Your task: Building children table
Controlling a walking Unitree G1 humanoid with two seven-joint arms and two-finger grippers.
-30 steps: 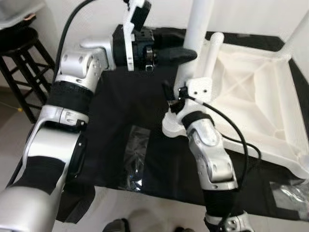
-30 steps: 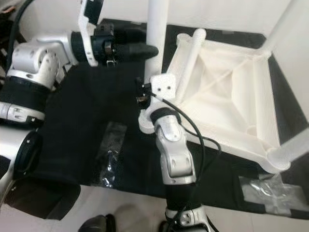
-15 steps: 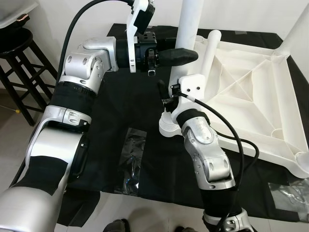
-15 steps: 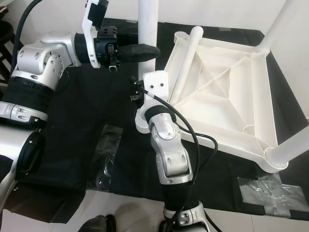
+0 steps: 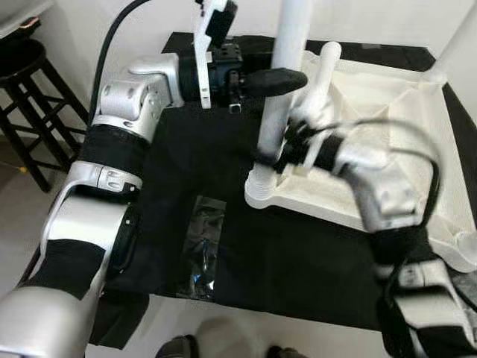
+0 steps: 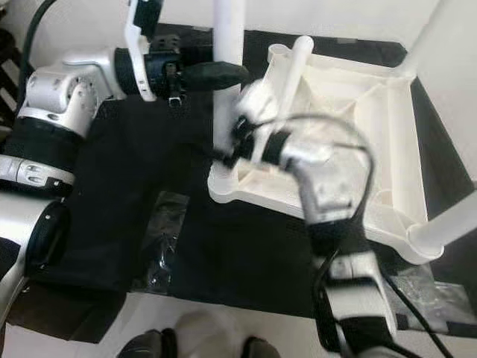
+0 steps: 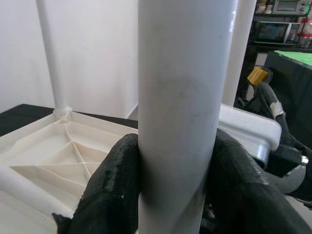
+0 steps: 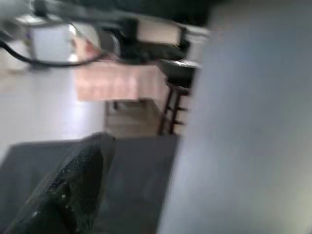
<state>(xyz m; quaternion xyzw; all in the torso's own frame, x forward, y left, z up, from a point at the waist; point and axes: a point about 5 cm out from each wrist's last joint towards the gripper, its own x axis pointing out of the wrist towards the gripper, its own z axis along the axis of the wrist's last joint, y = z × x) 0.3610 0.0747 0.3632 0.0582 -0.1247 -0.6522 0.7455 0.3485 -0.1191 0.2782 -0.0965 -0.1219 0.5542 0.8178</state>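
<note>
A white children's table [image 5: 387,112] lies upside down on a black cloth [image 5: 186,164]. An upright white leg [image 5: 287,67] stands in its near left corner socket [image 5: 257,195]. My left gripper [image 5: 292,79] is shut on this leg high up; its black fingers [image 7: 117,190] clamp the leg [image 7: 180,97] from both sides. My right gripper [image 5: 282,153] is at the leg's lower part, blurred by motion. A loose leg [image 5: 322,74] lies across the table's underside. Other legs stand at the far right corner [image 5: 455,48] and the near right corner [image 6: 447,224].
A black stool [image 5: 30,67] stands at the left beside the cloth. A clear plastic bag [image 5: 201,246] lies on the cloth near its front edge, and more plastic wrap [image 6: 417,280] lies at the front right. A wall runs behind the table.
My right arm has swung from in front of the table out to the right, with its gripper staying near the leg's base. The left gripper keeps its hold on the leg.
</note>
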